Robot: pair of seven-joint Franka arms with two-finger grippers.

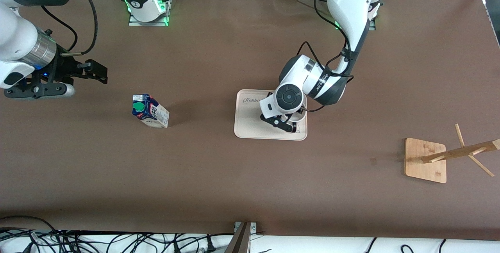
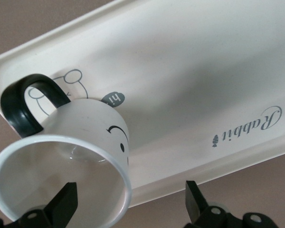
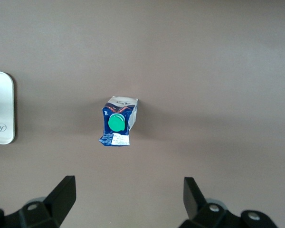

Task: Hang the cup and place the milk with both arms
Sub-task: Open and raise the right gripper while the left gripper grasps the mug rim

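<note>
The cup (image 2: 80,137), a white mug with a black handle and a smiley face, stands on the cream tray (image 2: 190,71) near the corner toward the left arm's end. My left gripper (image 2: 128,204) is open and straddles the cup's wall: one finger (image 2: 64,204) is inside the mouth, the other is outside. From the front, the left wrist hides most of the cup (image 1: 300,117), and the left gripper (image 1: 287,125) is down over it. The milk (image 1: 150,111) stands on the table toward the right arm's end. My right gripper (image 1: 100,72) hangs open above the table beside the milk (image 3: 118,122), holding nothing.
A wooden rack (image 1: 425,160) with slanted pegs stands toward the left arm's end, nearer the front camera than the tray (image 1: 250,122). Bare brown table lies between milk and tray. Cables run along the table's front edge.
</note>
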